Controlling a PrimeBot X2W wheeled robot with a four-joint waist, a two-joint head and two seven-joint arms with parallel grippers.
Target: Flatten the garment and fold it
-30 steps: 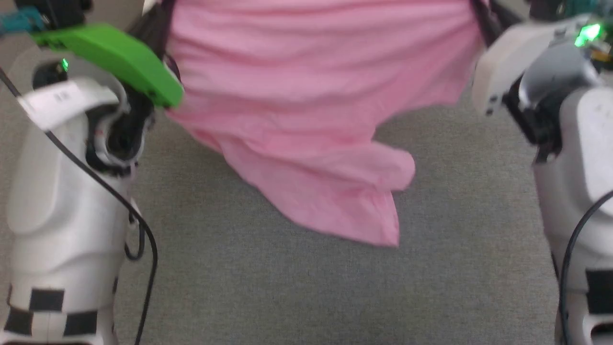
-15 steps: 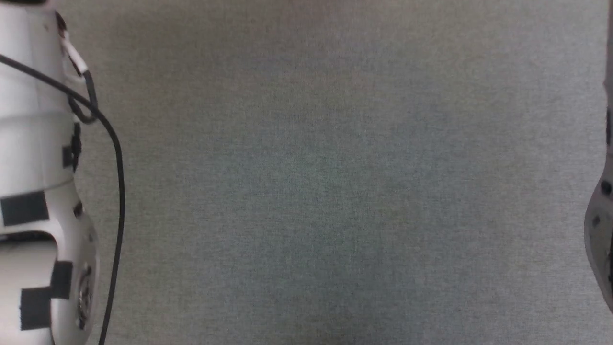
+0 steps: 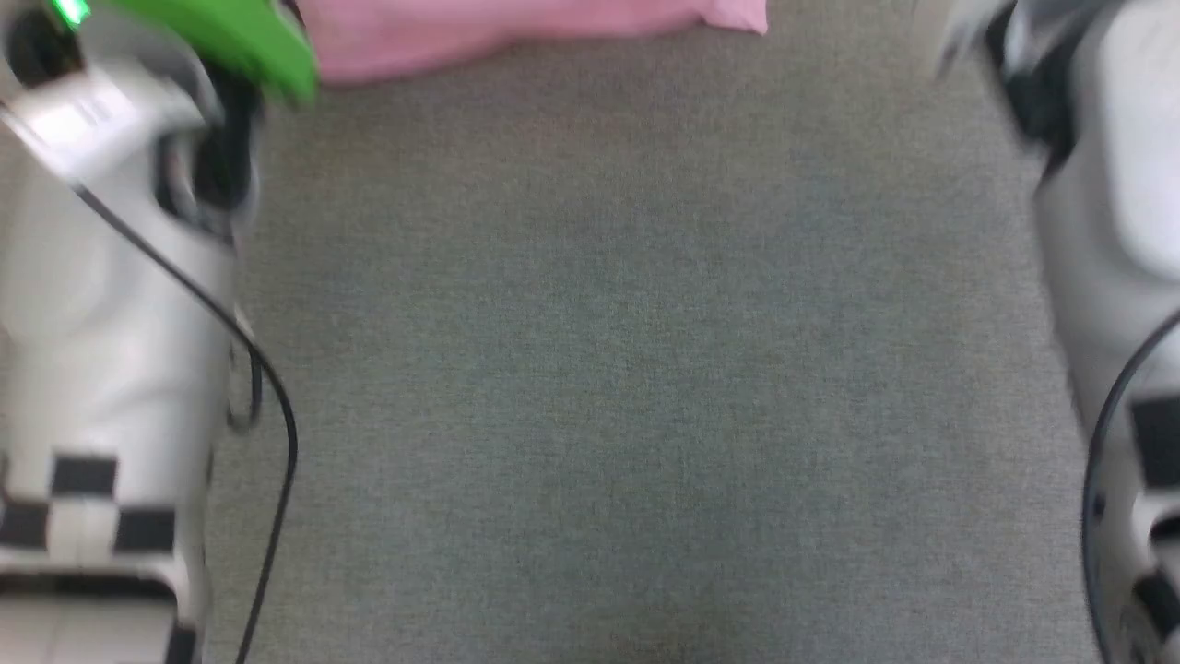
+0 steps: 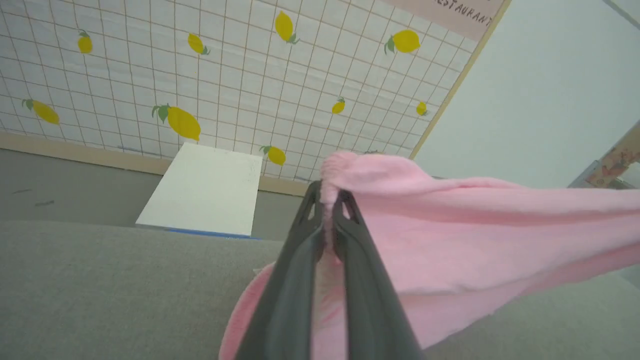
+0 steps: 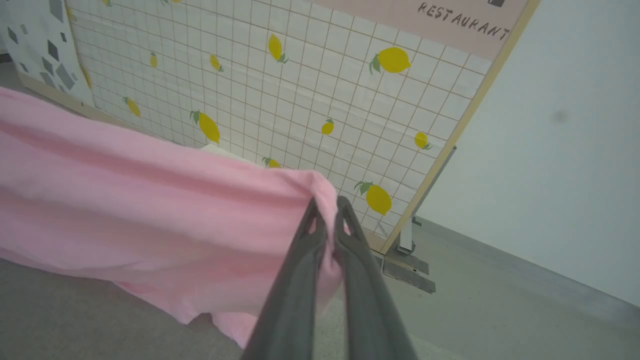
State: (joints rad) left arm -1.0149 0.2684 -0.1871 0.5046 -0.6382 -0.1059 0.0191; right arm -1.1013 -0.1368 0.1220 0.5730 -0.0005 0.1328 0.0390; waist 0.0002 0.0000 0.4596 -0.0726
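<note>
Head view: the garment [image 3: 516, 28], light pink, hangs above the grey surface [image 3: 590, 369] at the top of the view.
Left wrist view: the left gripper [image 4: 327, 196] is clamped on a bunched corner, and the cloth stretches away to the right.
Right wrist view: the right gripper [image 5: 328, 206] pinches the other corner, and the wrinkled cloth sags to the left.

Grey woven surface [image 3: 645, 369] beneath lower edge of the garment [image 5: 150, 225].

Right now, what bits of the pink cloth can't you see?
Head view: the top edge cuts off most of the pink garment; blur softens the rest.
Left wrist view: the left gripper hides its pinched fold; the right edge cuts the rest.
Right wrist view: the right gripper covers its pinch; the left edge cuts the rest.
</note>
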